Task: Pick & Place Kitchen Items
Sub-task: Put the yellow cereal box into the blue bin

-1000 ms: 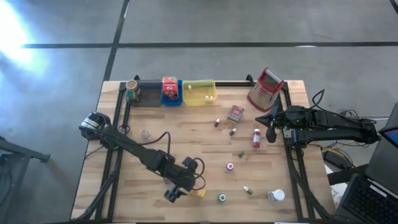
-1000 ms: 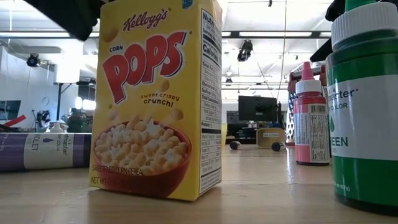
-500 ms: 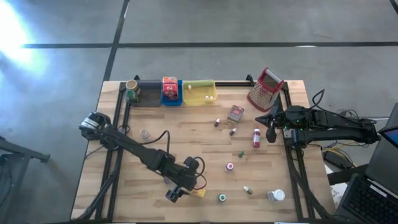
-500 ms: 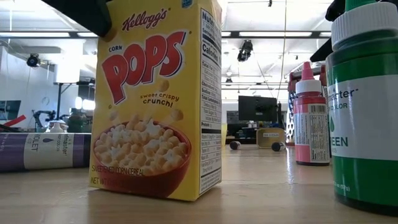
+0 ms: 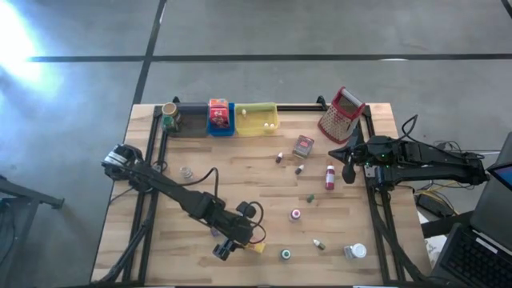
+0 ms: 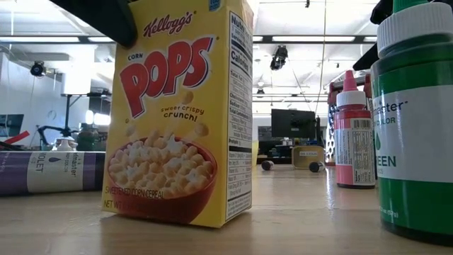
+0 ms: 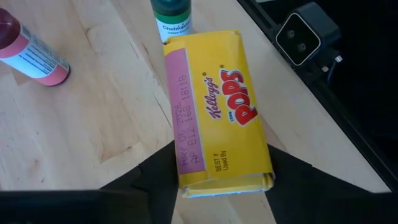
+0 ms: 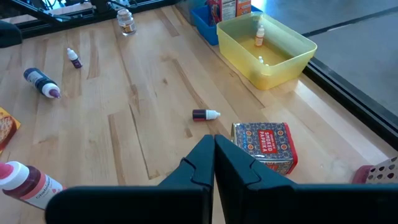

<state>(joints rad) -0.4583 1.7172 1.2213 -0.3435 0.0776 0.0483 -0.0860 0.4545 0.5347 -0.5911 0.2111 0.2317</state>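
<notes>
Left gripper (image 5: pixel 232 246): we find it at the table's near edge, directly over the yellow Corn Pops box (image 7: pixel 217 118); fingers spread, one on each side of the box's end, no squeeze that we can confirm.
Corn Pops box: standing upright on the wood in the low view (image 6: pixel 180 117), near the front edge, a green-capped bottle (image 7: pixel 172 15) just beside it.
Step in hand: we judge this to be the approach to a grasp on the box.
Advice: we would centre the fingers on the broad faces and close squarely, since an off-centre pinch could topple a tall, light carton; we would lift clear of the green bottle before travelling.
Destination: blue tray (image 5: pixel 220 126) and yellow tray (image 5: pixel 256 128) along the far edge.
Right gripper (image 8: pixel 214 149): waiting at the right side, fingers pressed together, holding nothing, beside the red paprika tin (image 8: pixel 264 146).
</notes>
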